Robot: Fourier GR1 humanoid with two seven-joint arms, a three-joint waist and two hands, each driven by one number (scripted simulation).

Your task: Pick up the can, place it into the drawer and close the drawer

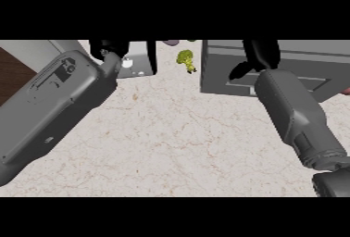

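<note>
pale veined marble counter point(171, 139), brown wood floor point(14, 74)

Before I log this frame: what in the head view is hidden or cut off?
- Can: not identifiable anywhere.
- Left hand: fingers cut off by the top edge.
- Right hand: over the grey drawer unit; whether it holds anything cannot be told.
- Purple item: cropped by the top edge.
- Green item: small but recognisable as broccoli.

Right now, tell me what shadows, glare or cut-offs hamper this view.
Head view: even light, no glare; only a faint shadow under the left forearm. The left hand and right hand are cropped at the top edge. The grey drawer unit is partly hidden; no can shows.
</note>
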